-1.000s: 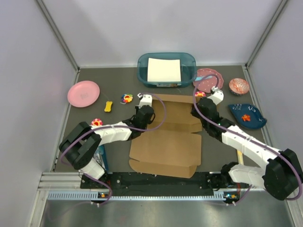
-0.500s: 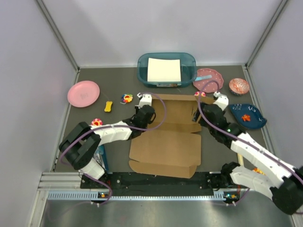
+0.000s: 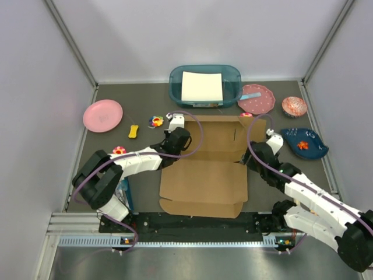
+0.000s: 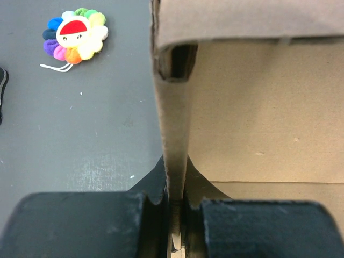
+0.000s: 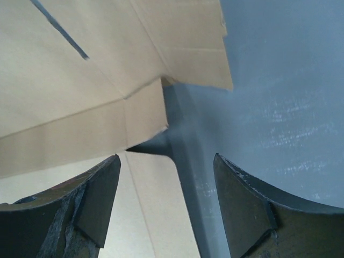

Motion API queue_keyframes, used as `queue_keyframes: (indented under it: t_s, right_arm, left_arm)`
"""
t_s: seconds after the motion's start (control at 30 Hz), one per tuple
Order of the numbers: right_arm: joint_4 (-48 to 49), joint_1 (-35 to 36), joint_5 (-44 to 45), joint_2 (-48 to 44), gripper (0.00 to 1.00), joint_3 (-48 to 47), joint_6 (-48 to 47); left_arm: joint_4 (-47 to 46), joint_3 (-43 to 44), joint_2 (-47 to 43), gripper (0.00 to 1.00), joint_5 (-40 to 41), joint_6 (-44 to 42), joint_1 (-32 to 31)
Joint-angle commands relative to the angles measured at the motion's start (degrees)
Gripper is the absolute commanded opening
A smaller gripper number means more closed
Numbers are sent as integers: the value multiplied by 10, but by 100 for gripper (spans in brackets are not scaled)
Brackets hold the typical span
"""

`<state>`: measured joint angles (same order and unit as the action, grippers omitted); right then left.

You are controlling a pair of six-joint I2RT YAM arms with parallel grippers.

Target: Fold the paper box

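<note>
Brown cardboard, the paper box (image 3: pixel 204 175), lies in the middle of the dark table (image 3: pixel 111 157), between my two arms. My left gripper (image 4: pixel 176 207) is pinching the raised left side wall of the box, its fingers pressed on the thin cardboard. My right gripper (image 5: pixel 165 174) stands spread wide at the box's right edge, near a flap corner.
</note>
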<state>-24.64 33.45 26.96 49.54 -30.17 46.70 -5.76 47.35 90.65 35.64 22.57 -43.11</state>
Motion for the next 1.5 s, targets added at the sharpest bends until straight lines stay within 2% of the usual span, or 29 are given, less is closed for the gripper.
queue_keyframes:
  t_s: [0.0, 0.27, 0.53, 0.6, 0.77, 0.9, 1.07, 1.23, 1.33, 1.47]
  right_arm:
    - [51, -8, -17, 20, 69, 20, 35]
    - [139, -16, -31, 83, 65, 41, 28]
    - [215, -16, -29, 152, 55, 34, 1]
    - [232, -16, -25, 161, 46, 35, -7]
    - [242, -16, -28, 178, 36, 35, -19]
    - [292, -16, -31, 180, 21, 47, -24]
    - [341, -14, -67, 179, 13, 61, -40]
    - [397, 4, -109, 185, 11, 63, -62]
    - [395, 21, -129, 209, 11, 48, -80]
    - [397, 33, -146, 220, 17, 42, -95]
  left_arm:
    - [18, -16, -14, 0, 22, 3, 6]
    - [1, -31, -15, 0, 23, 1, 6]
    - [-3, -30, -16, 0, 18, -2, 3]
    - [-4, -32, -17, 0, 18, -4, 2]
    - [-7, -36, -18, 0, 18, -1, 0]
    - [-7, -36, -16, 0, 16, -1, -1]
    - [-8, -35, -13, 0, 15, 0, -3]
    - [-10, -36, -7, 0, 16, 1, -6]
    - [-10, -36, -6, 0, 16, 3, -6]
    - [-12, -39, -7, 0, 19, 3, -6]
